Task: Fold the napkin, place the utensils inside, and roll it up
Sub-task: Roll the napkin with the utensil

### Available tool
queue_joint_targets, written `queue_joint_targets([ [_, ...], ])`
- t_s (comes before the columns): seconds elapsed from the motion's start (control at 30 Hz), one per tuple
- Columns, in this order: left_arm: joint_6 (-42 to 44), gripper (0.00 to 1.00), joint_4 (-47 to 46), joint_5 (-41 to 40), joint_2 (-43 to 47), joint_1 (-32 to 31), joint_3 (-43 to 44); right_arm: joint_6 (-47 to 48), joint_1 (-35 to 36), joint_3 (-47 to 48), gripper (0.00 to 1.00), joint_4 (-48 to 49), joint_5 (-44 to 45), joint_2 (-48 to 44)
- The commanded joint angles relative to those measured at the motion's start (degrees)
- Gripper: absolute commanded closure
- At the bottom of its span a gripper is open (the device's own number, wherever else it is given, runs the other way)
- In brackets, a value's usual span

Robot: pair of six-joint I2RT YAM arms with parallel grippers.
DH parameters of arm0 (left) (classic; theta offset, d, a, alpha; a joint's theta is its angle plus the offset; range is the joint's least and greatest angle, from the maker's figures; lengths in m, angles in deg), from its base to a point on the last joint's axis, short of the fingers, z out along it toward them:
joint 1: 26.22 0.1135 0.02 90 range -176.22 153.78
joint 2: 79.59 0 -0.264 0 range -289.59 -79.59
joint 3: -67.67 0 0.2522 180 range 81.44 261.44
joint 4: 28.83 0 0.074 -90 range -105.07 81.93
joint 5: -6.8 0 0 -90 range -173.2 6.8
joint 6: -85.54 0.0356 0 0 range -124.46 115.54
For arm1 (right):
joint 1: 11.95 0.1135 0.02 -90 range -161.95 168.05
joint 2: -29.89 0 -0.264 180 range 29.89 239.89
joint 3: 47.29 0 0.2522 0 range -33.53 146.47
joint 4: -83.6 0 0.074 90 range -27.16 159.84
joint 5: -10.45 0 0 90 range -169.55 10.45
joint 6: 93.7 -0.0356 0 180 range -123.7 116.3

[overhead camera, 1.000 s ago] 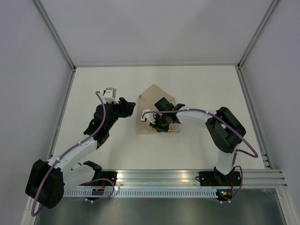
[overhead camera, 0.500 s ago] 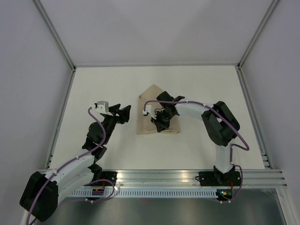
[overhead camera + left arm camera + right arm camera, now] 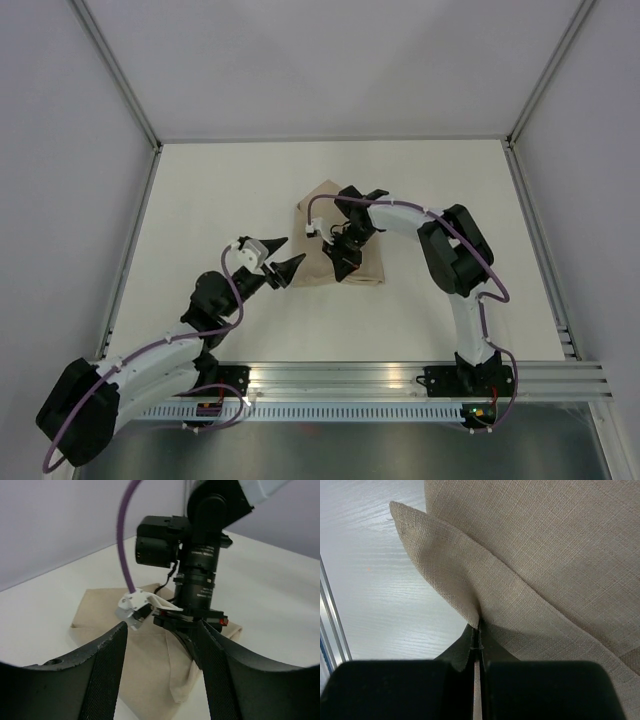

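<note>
Top external view: on the white bench (image 3: 200, 200), the folded beige-tan fabric napkin (image 3: 320, 205) lay at centre. The right arm (image 3: 400, 212) curled over it, right jaws pointing down, clenched on a raised fold of the napkin. The left arm (image 3: 160, 350) stretched well above the bench, left jaws released, just beside the napkin's left edge.
</note>
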Motion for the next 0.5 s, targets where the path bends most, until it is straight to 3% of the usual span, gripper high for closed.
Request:
queue_joint_targets([
  [0.0,9.68,0.36,1.19,2.83,-3.77,-3.46,3.82,3.52,-0.2,0.81,0.99,-4.83,0.05,4.41],
  [0.2,19.09,0.35,11.48,-5.24,-16.49,-12.87,11.99,4.05,-0.55,3.89,1.0,-7.91,-0.83,6.96],
  [0.47,22.79,0.27,16.48,-7.28,-23.99,-14.28,18.14,5.71,-2.4,10.82,1.0,-14.76,-2.85,12.67],
])
